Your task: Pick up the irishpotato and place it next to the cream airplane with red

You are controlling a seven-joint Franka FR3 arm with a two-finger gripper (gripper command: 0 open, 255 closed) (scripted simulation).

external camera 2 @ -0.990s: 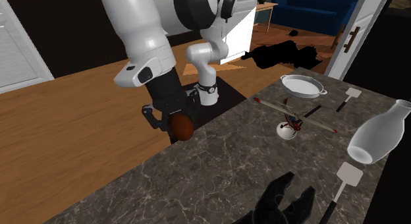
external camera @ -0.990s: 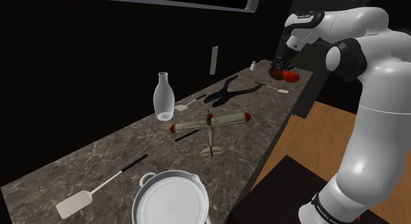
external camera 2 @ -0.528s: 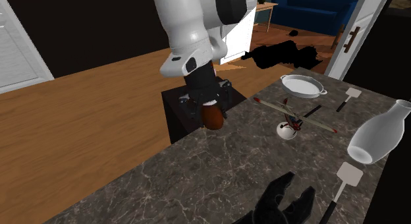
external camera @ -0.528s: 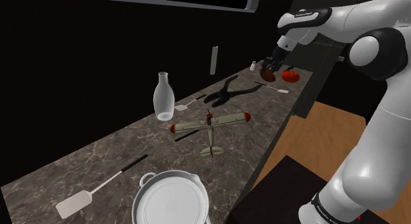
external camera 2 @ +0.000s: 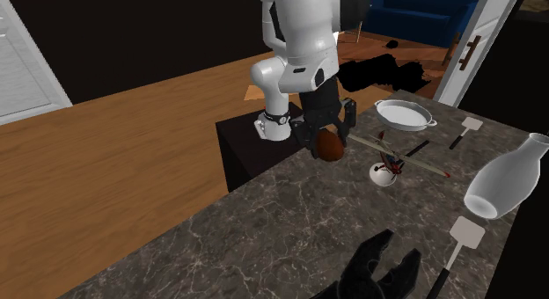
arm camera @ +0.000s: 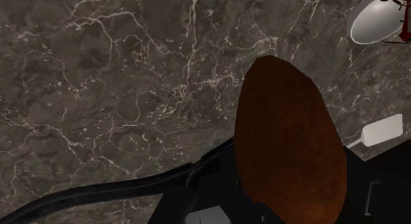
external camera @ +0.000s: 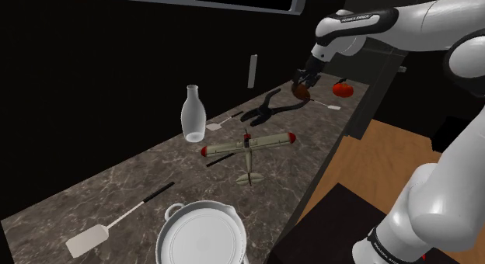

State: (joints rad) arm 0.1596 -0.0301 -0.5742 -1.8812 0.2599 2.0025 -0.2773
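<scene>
My gripper has swung in over the counter, past the tomato, toward the airplane. A bottle and a black tool lie nearby. My jaws clasp the potato aloft: smooth, reddish-brown, egg-shaped.

Exterior views, seemingly from opposite countertop ends

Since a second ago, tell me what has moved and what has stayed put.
The tool, shut on the brown potato throughout, carried it from near the counter's edge to a spot over the marble counter, toward the airplane. That is rightward in the second exterior view and leftward in the shoulder view. Nothing was let go. The airplane, bottle, pan and tomato stayed where they were.
</scene>
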